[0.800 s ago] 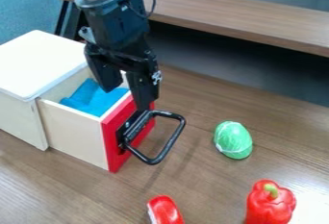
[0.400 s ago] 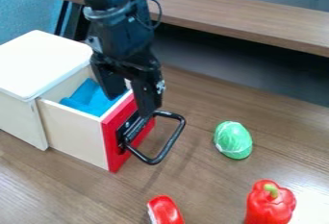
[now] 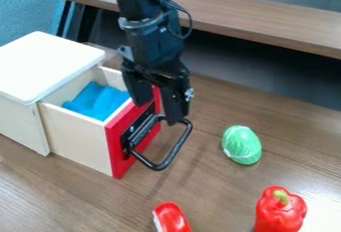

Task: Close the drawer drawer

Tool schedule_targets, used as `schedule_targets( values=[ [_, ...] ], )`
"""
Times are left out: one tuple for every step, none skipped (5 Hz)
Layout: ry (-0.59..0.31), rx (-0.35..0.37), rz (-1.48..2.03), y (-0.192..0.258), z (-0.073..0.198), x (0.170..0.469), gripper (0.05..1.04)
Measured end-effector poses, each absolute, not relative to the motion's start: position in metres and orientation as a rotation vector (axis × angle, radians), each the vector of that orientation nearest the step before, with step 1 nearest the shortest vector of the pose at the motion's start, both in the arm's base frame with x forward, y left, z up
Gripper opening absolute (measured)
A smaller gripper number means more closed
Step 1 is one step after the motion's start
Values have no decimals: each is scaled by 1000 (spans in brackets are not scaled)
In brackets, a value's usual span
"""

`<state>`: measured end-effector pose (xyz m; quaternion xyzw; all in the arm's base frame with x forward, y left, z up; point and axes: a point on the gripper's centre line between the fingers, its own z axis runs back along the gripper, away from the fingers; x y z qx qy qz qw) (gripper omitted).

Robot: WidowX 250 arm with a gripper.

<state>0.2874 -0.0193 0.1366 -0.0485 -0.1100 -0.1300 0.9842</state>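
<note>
The drawer (image 3: 75, 135) extends partway from the white-topped cabinet (image 3: 48, 65), its red front (image 3: 121, 146) facing away from the cabinet. A blue cloth (image 3: 100, 101) occupies the drawer interior. The gripper (image 3: 158, 114) is positioned at the red front and black handle (image 3: 174, 151), fingers spread; contact cannot be determined. The handle projects outward over the desk (image 3: 220, 193). Beyond it, the green item (image 3: 242, 145) rests closer to the desk's far edge than the red pepper (image 3: 279, 211) and the red-and-white item (image 3: 171, 218), both well apart from the drawer.
</note>
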Motion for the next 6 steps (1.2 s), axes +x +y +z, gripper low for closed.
schedule_targets(
  values=[
    [-218, -103, -279, -26, 133, 296, 999],
    [-214, -112, -283, -30, 130, 301, 999],
    [-201, -118, -292, -37, 122, 307, 999],
    [-187, -121, -275, -40, 114, 311, 999],
    [-185, -124, -261, -40, 109, 315, 999],
    [-176, -124, -242, -40, 103, 317, 999]
  ],
)
